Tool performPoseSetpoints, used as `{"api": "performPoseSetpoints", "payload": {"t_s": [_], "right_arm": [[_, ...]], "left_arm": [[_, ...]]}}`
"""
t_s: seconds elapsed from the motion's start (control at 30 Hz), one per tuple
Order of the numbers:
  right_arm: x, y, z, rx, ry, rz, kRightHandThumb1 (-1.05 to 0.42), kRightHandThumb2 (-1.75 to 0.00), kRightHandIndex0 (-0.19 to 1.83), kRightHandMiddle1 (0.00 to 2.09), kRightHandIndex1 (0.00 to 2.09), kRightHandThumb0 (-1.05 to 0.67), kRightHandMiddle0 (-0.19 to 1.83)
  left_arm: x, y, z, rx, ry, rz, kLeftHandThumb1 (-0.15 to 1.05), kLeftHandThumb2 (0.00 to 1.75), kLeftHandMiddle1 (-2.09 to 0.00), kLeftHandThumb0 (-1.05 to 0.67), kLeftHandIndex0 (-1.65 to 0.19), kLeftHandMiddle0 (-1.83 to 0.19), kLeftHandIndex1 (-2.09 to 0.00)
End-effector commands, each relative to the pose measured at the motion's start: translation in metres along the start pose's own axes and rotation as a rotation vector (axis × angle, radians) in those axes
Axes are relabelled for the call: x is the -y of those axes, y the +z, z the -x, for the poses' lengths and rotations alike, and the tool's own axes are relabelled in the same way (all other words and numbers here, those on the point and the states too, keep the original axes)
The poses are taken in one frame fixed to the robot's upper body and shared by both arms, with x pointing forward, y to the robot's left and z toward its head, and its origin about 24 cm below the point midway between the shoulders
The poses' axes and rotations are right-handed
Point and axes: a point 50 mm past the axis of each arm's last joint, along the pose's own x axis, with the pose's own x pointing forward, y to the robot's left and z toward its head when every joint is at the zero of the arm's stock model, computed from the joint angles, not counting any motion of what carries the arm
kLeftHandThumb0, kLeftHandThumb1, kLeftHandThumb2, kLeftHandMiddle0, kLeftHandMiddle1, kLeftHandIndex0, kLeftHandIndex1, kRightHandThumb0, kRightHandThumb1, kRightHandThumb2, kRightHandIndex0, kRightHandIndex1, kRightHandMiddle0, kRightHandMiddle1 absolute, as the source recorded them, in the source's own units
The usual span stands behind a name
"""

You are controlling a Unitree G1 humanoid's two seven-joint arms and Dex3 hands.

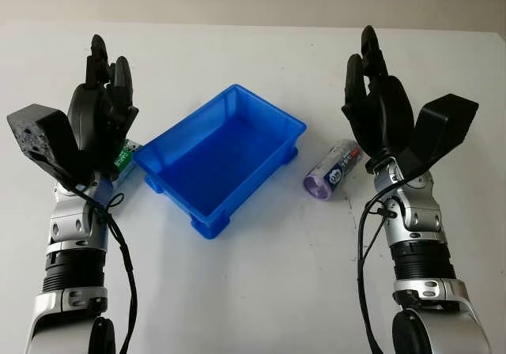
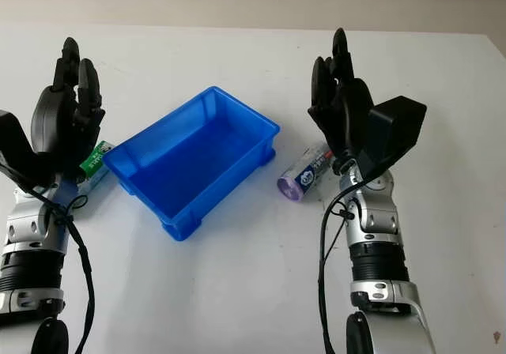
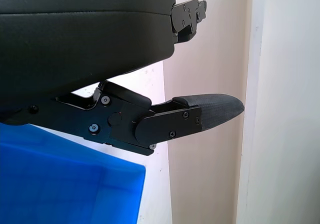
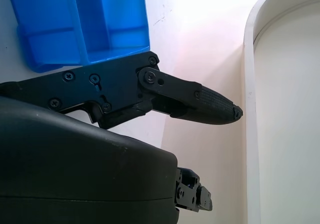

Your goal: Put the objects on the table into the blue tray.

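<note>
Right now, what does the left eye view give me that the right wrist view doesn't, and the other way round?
The left eye view alone shows the purple can lying beside the right hand, the green packet partly behind the left hand, and both arms. The right wrist view alone shows a white curved edge beyond the right hand's fingers. Both show the empty blue tray and the white table.

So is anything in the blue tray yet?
No, the blue tray shows only its bare floor, while the purple-capped can lies on the table to its right and the green-labelled packet lies to its left.
</note>
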Motion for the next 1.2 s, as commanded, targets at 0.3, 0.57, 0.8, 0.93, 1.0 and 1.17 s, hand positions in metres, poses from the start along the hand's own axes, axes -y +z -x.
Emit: {"api": "performPoseSetpoints", "payload": {"t_s": [0.3,0.57,0.8,0.93,1.0,1.17], "right_arm": [[0.000,0.005,-0.004,0.012,0.013,0.009,-1.05,-0.67,-0.19,0.00,0.00,-0.71,-0.19],[0.020,0.029,-0.002,0.031,0.093,0.142,-1.05,-0.53,-0.19,0.00,0.00,-0.69,-0.19],[0.043,0.070,-0.003,-0.033,0.205,0.539,-1.05,-0.17,-0.16,0.05,0.03,-0.74,-0.13],[0.052,0.094,0.002,-0.100,0.320,0.662,-0.97,-0.06,-0.05,0.09,0.08,-0.73,-0.02],[0.052,0.104,0.005,-0.112,0.372,0.732,-0.93,-0.04,-0.02,0.10,0.10,-0.71,0.02],[0.051,0.115,0.010,-0.128,0.427,0.934,-0.85,-0.03,0.06,0.09,0.11,-0.70,0.10]], "left_arm": [[0.000,0.004,-0.003,0.012,-0.005,-0.006,1.05,0.59,-0.03,-0.74,0.19,0.19,0.00],[-0.002,0.003,-0.001,0.013,-0.008,0.000,1.05,0.59,0.00,-0.75,0.19,0.19,0.00],[-0.004,0.004,0.000,0.012,-0.002,-0.006,1.05,0.60,-0.03,-0.74,0.19,0.18,0.00],[-0.003,0.004,-0.001,0.012,-0.009,-0.012,1.05,0.59,-0.04,-0.74,0.19,0.19,0.00],[-0.004,0.004,-0.001,0.007,-0.014,-0.018,1.05,0.60,-0.01,-0.75,0.19,0.19,0.00],[-0.005,0.005,-0.002,0.010,-0.011,-0.016,1.05,0.59,-0.01,-0.75,0.19,0.19,0.00]]}}
